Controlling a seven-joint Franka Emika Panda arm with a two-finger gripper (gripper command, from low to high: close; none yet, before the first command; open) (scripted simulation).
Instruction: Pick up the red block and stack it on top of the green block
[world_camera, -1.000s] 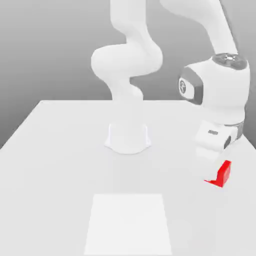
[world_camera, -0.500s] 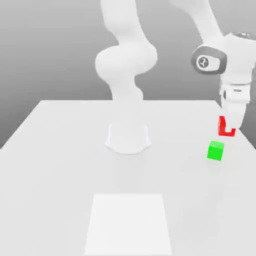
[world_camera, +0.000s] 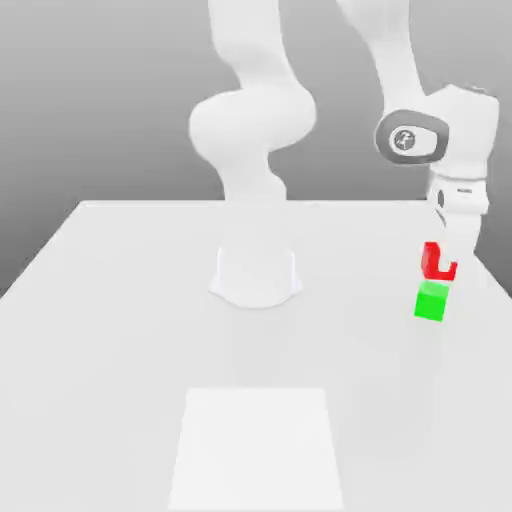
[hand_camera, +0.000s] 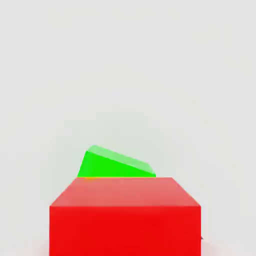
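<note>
red cube held just above green cube

nearest the exterior camera, a flat, slightly brighter white rectangle (world_camera: 257, 447) is seen lying flush on the smooth white table (world_camera: 100, 340). the surface is matte and unmarked.

farther back, toward the exterior view's right, the green block (world_camera: 431, 302) is found resting on the table, a small plain-faced cube with sharp edges and a bright, even colour. directly above it the red block (world_camera: 436, 262) is held, its lower face very close to the green top; whether the two touch cannot be told. the red cube is partly covered by the gripper (world_camera: 452, 250), whose white fingers are clamped on it from above. in the hand view the red block (hand_camera: 125, 216) is shown as a broad, flat matte face, with a wedge of the green block (hand_camera: 115, 164) visible beyond its edge, slightly offset to one side.

above the gripper, the rounded white wrist housing with a grey ring (world_camera: 412, 137) is seen. at the rear centre, the arm's cylindrical base (world_camera: 256, 275) is set on the table, with smooth, bulbous white links (world_camera: 250, 120) rising from it.
</note>
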